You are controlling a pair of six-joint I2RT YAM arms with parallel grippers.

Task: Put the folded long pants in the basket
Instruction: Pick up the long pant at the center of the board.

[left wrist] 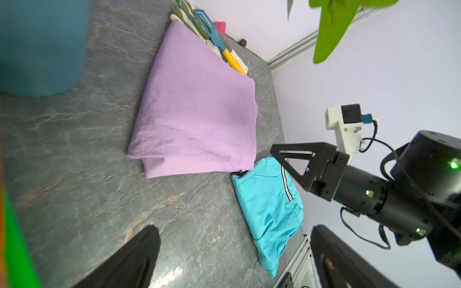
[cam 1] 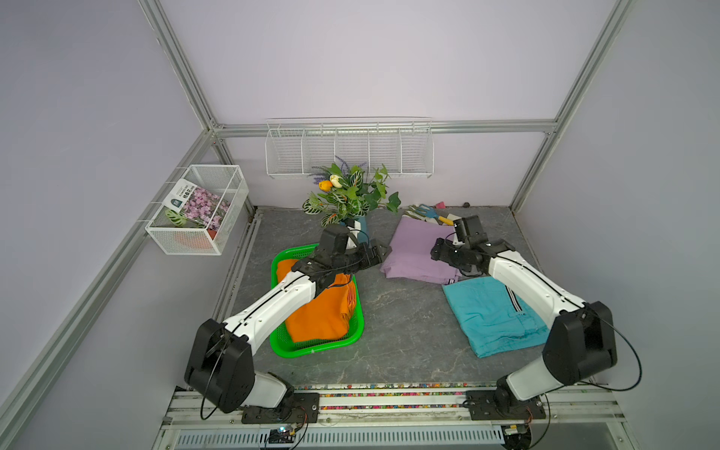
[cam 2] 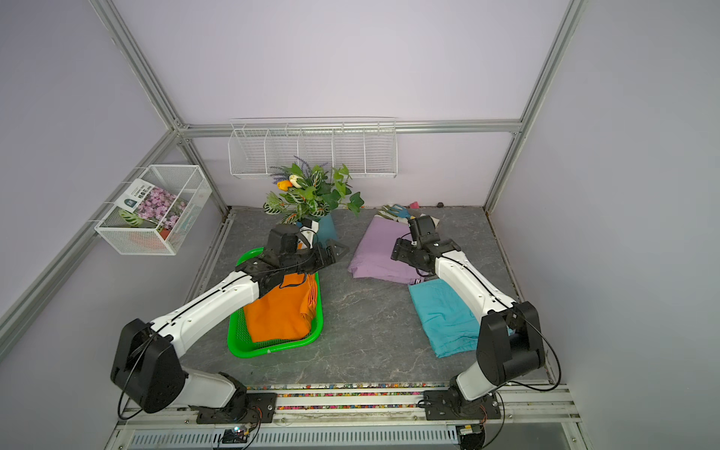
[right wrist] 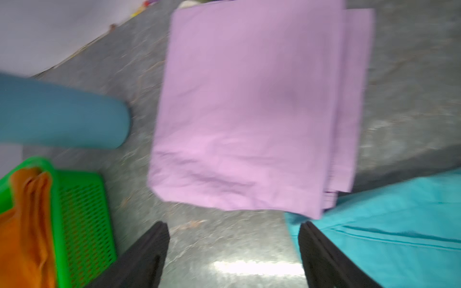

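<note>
While both hands gape empty, the right hand (right wrist: 234,224) just short of the lilac pants (cam 1: 413,249) and the left hand (cam 1: 383,251) just past the basket (cam 1: 311,352) holding the orange pants (cam 1: 323,315), a pinch on one layer may unfold the lilac pants or drag the teal pants (cam 1: 491,315) touching their corner. The left hand may tip the vase (cam 2: 329,232) beside it. The grey marbled counter (cam 1: 405,323) looks slick, within lilac walls (cam 1: 370,58).

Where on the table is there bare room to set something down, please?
Bare table lies between the green basket and the lilac pants and teal pants, and along the front rail. The back is crowded: vase, garden rake.
</note>
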